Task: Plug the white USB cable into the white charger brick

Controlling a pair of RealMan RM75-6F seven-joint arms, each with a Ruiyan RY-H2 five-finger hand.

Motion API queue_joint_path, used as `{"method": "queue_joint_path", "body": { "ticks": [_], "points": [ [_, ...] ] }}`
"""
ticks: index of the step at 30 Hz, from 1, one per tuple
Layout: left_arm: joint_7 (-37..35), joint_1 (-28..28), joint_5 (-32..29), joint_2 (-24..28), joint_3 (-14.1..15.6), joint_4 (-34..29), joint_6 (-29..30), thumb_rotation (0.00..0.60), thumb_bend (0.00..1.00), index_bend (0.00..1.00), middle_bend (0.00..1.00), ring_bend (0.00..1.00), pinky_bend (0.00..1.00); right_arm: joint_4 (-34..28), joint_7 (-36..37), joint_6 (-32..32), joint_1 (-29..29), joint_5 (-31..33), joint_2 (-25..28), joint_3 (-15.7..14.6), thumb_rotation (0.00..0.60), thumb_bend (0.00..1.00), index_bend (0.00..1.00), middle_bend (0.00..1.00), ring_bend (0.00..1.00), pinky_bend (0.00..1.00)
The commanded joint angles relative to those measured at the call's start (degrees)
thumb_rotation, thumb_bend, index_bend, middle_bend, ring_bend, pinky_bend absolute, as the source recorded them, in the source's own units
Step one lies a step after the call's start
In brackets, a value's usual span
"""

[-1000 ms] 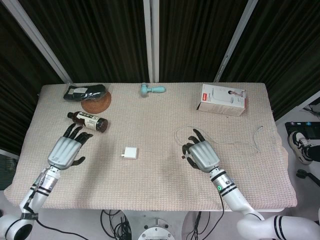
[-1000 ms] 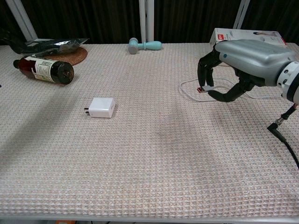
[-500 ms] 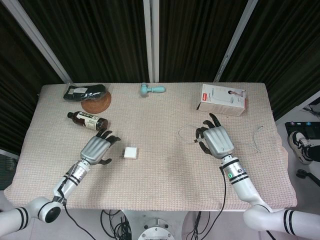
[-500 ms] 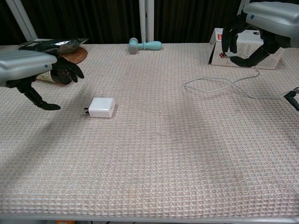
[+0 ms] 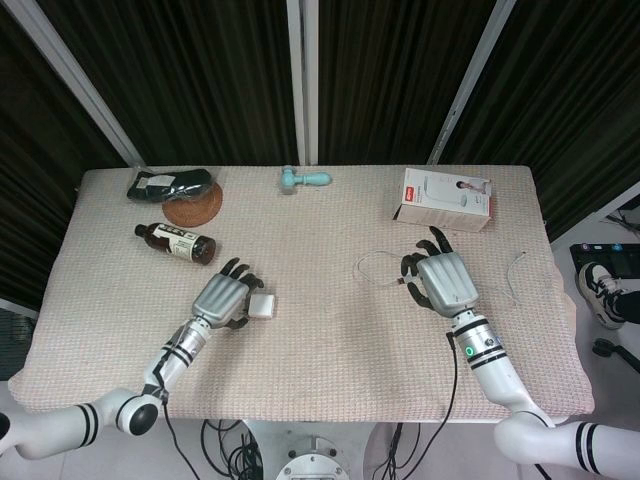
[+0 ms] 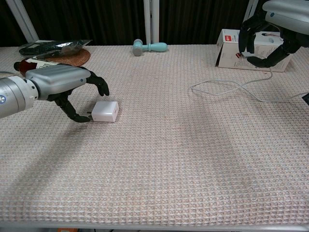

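Note:
The white charger brick (image 5: 262, 306) (image 6: 105, 111) lies flat on the woven mat, left of centre, its prongs pointing left. My left hand (image 5: 226, 298) (image 6: 62, 85) arches over the brick's left end with fingers apart; the thumb is down by the prongs, and no grip shows. My right hand (image 5: 441, 282) (image 6: 273, 28) is raised over the right side and pinches the plug end of the white USB cable (image 6: 238, 54). From there the cable (image 5: 372, 263) (image 6: 226, 87) hangs down, loops on the mat and trails off to the right.
A white product box (image 5: 447, 198) stands at the back right, just behind my right hand. A brown bottle (image 5: 176, 241) lies behind my left hand. Further back are a cork coaster (image 5: 192, 210) with a dark pouch on it and a teal roller tool (image 5: 305, 179).
My left hand has swept right from the mat's left edge to the charger brick. My right hand has lifted the cable plug higher and carried it back and to the right.

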Motion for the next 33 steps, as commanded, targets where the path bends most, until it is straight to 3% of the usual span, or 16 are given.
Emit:
{"method": "queue_joint_path", "body": {
  "ticks": [1,12,33],
  "points": [
    [0.19,-0.93,-0.92,-1.07,0.18,1.30,-0.19,0.600,0.20,0.28,0.26,0.10,0.00,0.11,0.42,0.11,-0.16,-0.15,0.07,-0.07,0.600,0.35,0.60,0.51,0.22,0.00],
    [4.44,-2.13,-5.39,-2.34,0.51,0.97,0.37,0.600,0.21,0.30,0.26,0.10,0.00,0.80,2.15,0.02,-0.47,-0.56,-0.04,-0.26,0.600,0.35,0.61,0.51,0.22,0.00],
    [4.26,-4.02,-8.46,-1.65,1.35,-1.06,-0.35,0.600,0.23,0.32,0.28,0.10,0.00,1.84,3.80,-0.27,-0.97,-0.77,-0.36,-0.61,0.600,0.35,0.62,0.51,0.22,0.00]
  ]
}}
